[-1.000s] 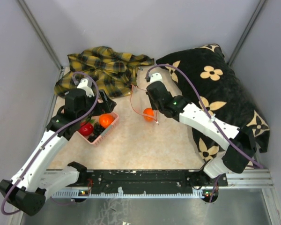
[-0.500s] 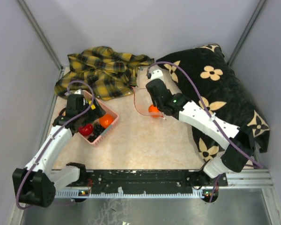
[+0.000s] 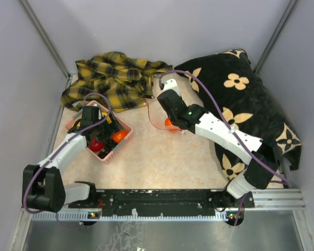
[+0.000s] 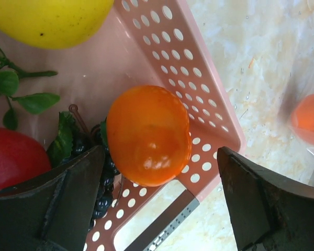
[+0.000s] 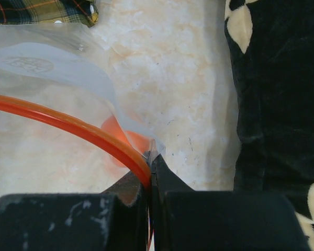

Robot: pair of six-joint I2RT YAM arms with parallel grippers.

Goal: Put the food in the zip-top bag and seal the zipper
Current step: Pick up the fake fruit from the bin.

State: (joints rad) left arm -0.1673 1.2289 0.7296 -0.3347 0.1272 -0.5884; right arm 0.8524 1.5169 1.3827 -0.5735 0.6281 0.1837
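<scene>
The food lies in a pink basket [image 3: 76,121]: an orange ball [image 4: 148,135], a red apple [image 4: 13,157], a yellow lemon [image 4: 47,21], a green leafy piece [image 4: 10,86] and dark grapes [image 4: 102,183]. My left gripper [image 4: 161,167] hangs open over the basket [image 4: 162,31], one finger on each side of the orange ball [image 3: 119,136]. The clear zip-top bag [image 3: 157,111] sags at the table's middle with another orange ball [image 3: 169,124] inside. My right gripper [image 5: 152,157] is shut on the bag's mouth at the red zipper [image 5: 68,125]. No slider shows.
A yellow plaid cloth [image 3: 118,76] lies bunched at the back left, just behind the basket. A black flowered pillow [image 3: 240,99] fills the right side, close beside my right arm. Grey walls close in the left, back and right.
My left gripper has come down and slightly back over the basket, onto the orange ball. My right gripper has shifted slightly left, still holding the bag.
</scene>
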